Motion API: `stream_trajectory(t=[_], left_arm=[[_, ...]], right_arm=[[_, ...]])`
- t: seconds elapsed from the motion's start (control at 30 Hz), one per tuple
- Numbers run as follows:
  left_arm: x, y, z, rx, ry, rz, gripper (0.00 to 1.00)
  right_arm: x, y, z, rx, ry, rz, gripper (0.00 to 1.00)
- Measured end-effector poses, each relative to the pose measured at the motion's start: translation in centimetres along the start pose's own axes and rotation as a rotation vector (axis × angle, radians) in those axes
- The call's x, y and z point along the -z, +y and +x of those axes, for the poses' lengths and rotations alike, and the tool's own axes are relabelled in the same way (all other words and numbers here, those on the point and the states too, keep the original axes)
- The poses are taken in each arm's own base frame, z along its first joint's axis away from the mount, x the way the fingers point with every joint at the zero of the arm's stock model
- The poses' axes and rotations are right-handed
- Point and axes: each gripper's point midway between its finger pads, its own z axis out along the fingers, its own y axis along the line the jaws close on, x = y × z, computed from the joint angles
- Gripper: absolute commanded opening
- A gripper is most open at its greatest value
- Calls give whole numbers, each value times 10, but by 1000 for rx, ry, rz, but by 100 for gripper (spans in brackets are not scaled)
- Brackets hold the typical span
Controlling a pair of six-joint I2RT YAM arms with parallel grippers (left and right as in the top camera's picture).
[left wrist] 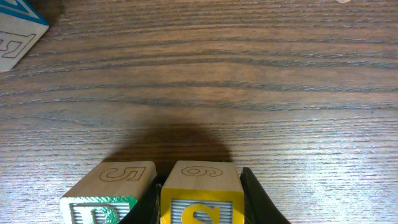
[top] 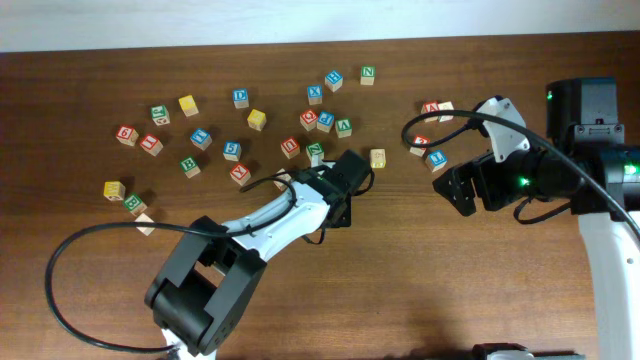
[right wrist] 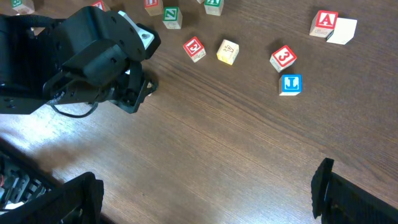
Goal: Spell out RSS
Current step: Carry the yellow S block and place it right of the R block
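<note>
My left gripper [top: 340, 200] is shut on a yellow S block [left wrist: 200, 186] with a 6 on its side face. Directly to its left stands a green-faced block [left wrist: 112, 186] with a 5 on its side; its letter is cut off at the frame edge and looks like an R. Both blocks are hidden under the gripper in the overhead view. My right gripper [top: 460, 190] is open and empty over bare table at the right, its fingers wide apart in the right wrist view [right wrist: 205, 193].
Many letter blocks lie scattered across the back of the table [top: 300, 120]. Near my right gripper are a red 3 block [right wrist: 283, 57], a blue block [right wrist: 290, 84] and a red A block [right wrist: 324, 22]. A blue-edged block [left wrist: 15, 31] lies ahead of my left gripper.
</note>
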Motion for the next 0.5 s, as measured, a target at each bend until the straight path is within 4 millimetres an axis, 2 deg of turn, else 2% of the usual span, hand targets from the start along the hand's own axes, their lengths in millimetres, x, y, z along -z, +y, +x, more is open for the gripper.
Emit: stream_trajectory(t=[0.2, 0.5], left_arm=[[0, -1, -3, 2, -12, 1, 12], [0, 1, -3, 8, -14, -6, 31]], right_arm=[[0, 0, 0, 1, 0, 0, 98], [0, 0, 0, 0, 0, 0, 98]])
